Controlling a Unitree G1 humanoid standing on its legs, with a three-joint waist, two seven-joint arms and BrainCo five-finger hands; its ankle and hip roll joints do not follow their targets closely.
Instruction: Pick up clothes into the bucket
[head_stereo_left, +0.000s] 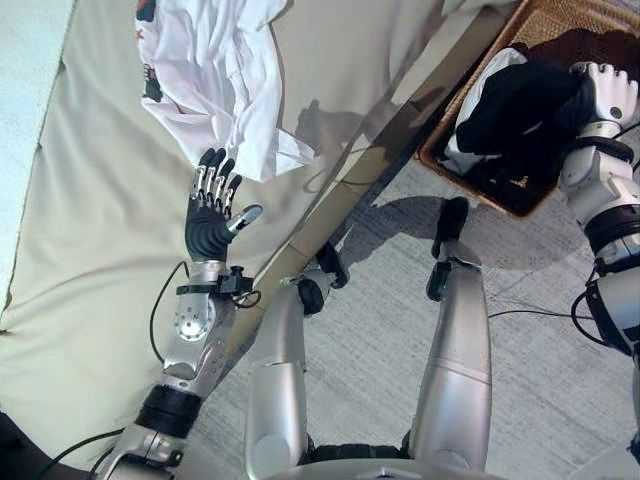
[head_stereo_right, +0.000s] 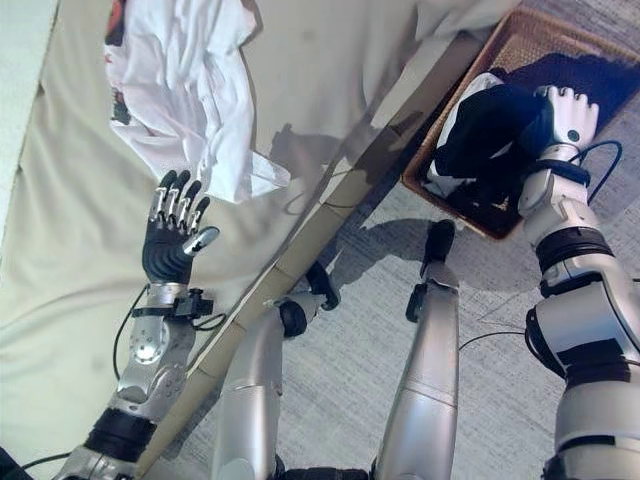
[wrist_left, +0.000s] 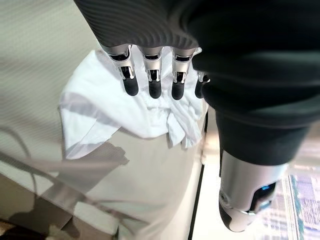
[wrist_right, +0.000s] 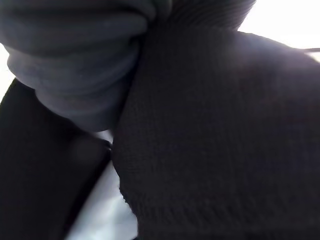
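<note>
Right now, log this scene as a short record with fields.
surface: beige bed
white garment: lies crumpled on the bed
left robot hand: open, fingers straight, above the bed just short of the white garment
basket: wicker, on the floor beside the bed
black garment: in the basket, over white cloth
right robot hand: at the black garment, fingers curled

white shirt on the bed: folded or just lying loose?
Loose. The white shirt lies crumpled and partly spread on the bed, creased, with uneven edges. The left hand hovers open short of it.
</note>
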